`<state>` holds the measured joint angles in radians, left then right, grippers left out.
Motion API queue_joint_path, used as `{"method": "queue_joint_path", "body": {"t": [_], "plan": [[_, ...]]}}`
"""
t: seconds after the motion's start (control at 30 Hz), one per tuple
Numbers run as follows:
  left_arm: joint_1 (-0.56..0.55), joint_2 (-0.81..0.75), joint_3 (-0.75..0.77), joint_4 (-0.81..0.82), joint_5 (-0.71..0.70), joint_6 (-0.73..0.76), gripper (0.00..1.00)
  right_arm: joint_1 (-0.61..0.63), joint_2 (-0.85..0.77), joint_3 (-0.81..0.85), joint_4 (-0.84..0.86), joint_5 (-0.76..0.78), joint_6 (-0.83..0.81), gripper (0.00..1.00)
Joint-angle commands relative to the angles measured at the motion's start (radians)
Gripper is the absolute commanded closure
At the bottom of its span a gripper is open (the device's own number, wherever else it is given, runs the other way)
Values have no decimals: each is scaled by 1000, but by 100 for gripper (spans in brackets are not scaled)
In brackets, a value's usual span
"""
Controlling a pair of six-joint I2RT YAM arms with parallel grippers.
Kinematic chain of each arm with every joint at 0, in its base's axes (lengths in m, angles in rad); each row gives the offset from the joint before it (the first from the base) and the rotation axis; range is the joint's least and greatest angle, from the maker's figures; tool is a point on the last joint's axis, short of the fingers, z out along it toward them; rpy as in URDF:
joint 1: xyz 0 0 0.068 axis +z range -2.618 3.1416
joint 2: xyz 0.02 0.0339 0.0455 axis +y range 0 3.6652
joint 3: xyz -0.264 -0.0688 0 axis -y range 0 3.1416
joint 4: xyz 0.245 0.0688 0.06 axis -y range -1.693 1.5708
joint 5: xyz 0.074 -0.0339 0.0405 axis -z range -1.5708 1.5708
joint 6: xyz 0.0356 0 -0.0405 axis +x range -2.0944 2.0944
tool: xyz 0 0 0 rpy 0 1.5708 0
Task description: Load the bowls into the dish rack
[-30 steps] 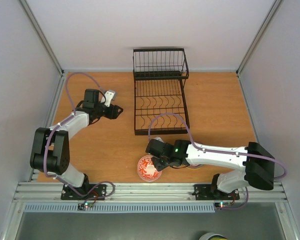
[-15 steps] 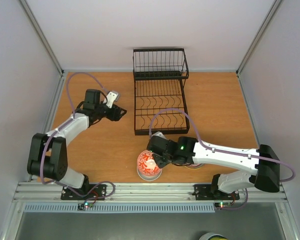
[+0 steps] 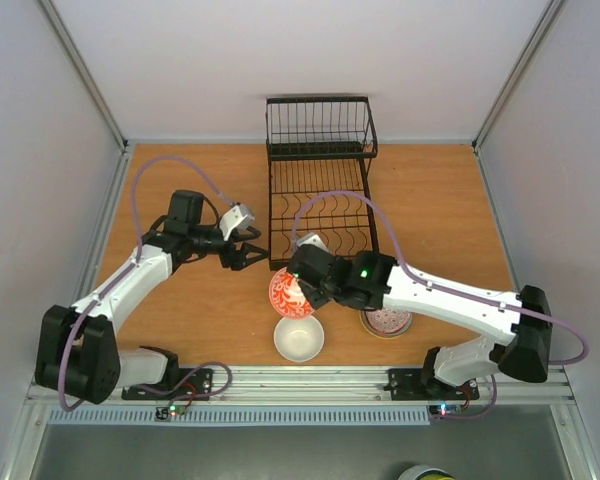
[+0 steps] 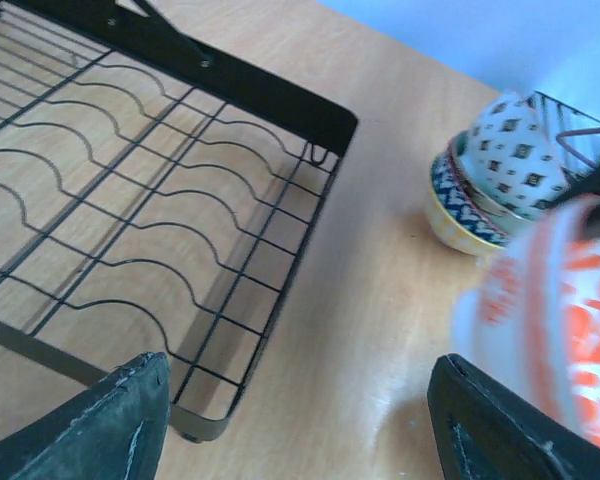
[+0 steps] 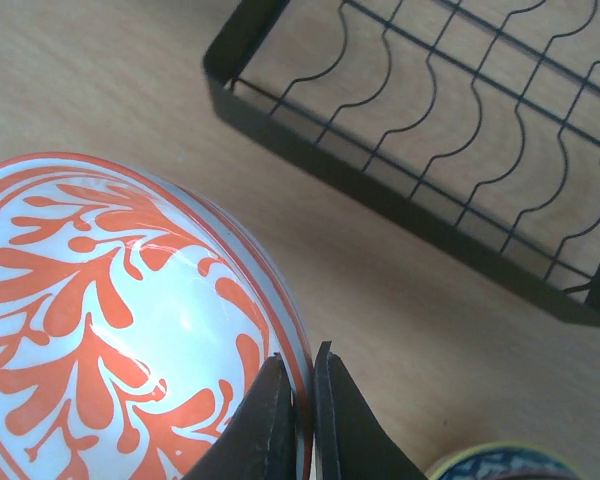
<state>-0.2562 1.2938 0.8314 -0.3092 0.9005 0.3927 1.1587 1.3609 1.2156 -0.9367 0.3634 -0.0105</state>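
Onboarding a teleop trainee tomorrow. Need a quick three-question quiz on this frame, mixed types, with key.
1. True or false: the dish rack already holds a bowl.
2. Pick one. What is the right gripper pinching? A) the rim of the red-patterned bowl; B) a wire of the dish rack; C) nothing.
3. Short answer: is the left gripper open or shut?

Key
1. False. The dish rack's dividers are all bare.
2. A. The rim sits between the two fingers, and the bowl is held near the rack's near corner.
3. Open. Its fingers stand wide apart in the left wrist view.
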Motion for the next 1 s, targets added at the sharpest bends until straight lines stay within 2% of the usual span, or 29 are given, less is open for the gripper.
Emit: {"method": "queue_joint_path", "body": {"t": [0.0,0.23,0.53,0.57,0.6,0.7,0.73,0.97], "plan": [[-9,-48,-20,-64,120,102,29,-62,45,49,57,24,-76,99],[-24,-55,-23,-85,148,121,28,-110,119,126,86,12,-135,99],[-87,28,-26,-26,49,78,28,-121,192,244,116,17,-207,99],[-93,33,-25,-23,35,77,32,-121,195,249,123,14,-212,99],[-98,37,-24,-25,24,77,44,-121,198,252,130,11,-218,99],[-107,57,-9,-43,-1,87,96,-122,209,258,142,3,-227,99],[-108,64,-6,-45,-5,86,99,-123,213,259,143,0,-228,99],[-111,82,-16,-6,-33,71,99,-126,179,208,170,-24,-214,97]]}}
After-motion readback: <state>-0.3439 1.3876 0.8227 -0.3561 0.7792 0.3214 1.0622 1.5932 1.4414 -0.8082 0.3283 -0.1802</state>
